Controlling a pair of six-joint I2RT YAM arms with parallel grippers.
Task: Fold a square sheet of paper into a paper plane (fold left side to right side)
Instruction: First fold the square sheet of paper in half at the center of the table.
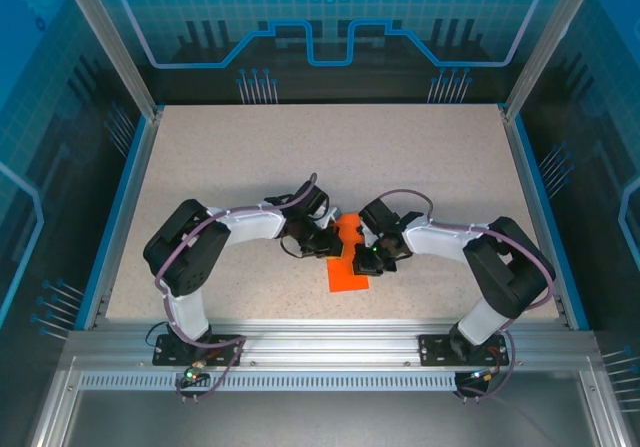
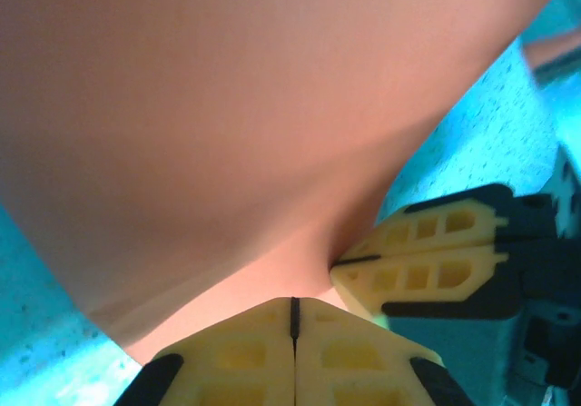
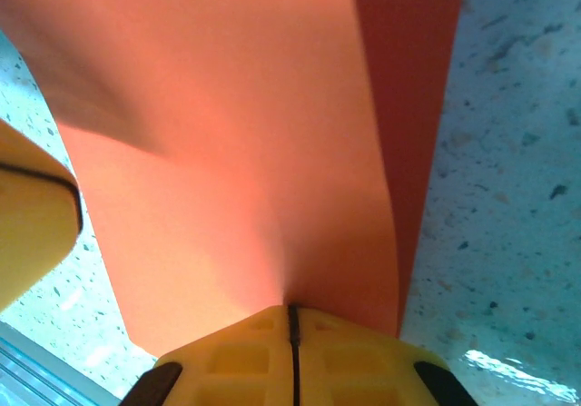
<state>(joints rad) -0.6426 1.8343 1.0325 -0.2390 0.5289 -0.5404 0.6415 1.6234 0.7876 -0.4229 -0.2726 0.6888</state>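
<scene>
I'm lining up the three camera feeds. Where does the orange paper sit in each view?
Top external: orange paper at centre, over the speckled table.
Left wrist: across the top and left, with the empty left fingers at bottom.
Right wrist: upper centre, pinched in the right fingers at bottom.
Shared landmark: the speckled table beside the paper.

Thin orange sheet of paper (image 1: 347, 272), smooth and matt. Beneath the paper, the bench (image 1: 250, 167) is pale, speckled, stone-like. Left end effector (image 2: 293, 311) and right end effector (image 3: 292, 320): matt yellow moulded plastic, black trim. Brushed metal rail (image 1: 320, 339) on the paper's near side.
</scene>
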